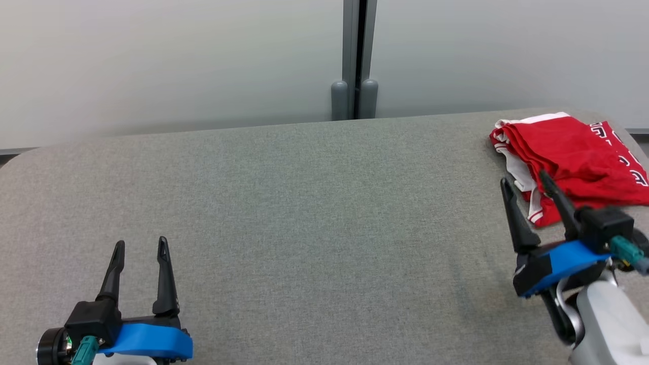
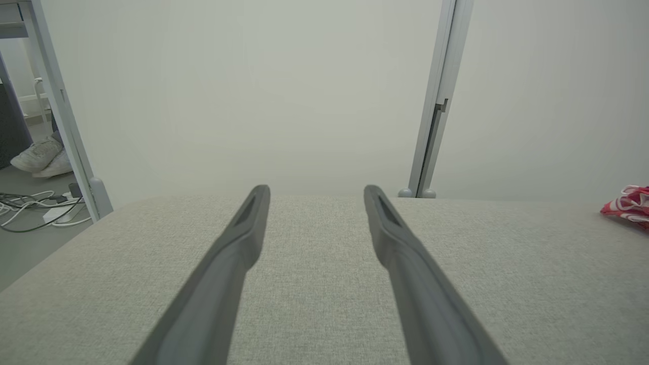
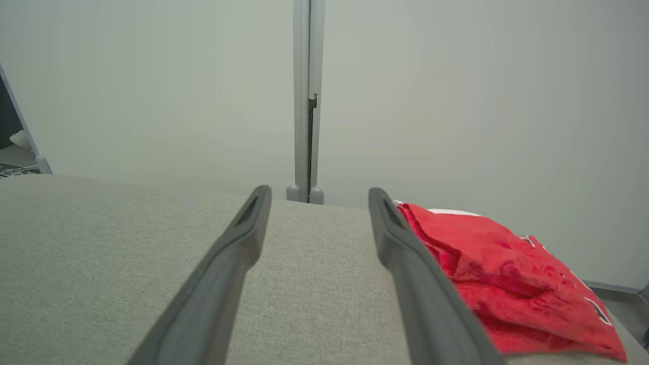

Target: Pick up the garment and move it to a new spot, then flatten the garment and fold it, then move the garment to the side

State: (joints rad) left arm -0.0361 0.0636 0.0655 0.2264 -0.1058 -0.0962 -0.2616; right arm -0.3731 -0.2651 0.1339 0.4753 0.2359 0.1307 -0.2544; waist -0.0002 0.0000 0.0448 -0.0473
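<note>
One red garment [image 1: 573, 157] lies in loose folds at the far right corner of the grey table [image 1: 304, 203]. The right gripper [image 1: 524, 178] hangs just beside it, jaws wide and empty, likely because that arm is nearer. The left gripper [image 1: 141, 242], equally wide and empty, hangs well apart. Two grippers, one garment.

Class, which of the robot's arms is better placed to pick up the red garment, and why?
Right. The right pincer, open, sits beside the red garment; the left pincer, also open, is far across the grey table.
</note>
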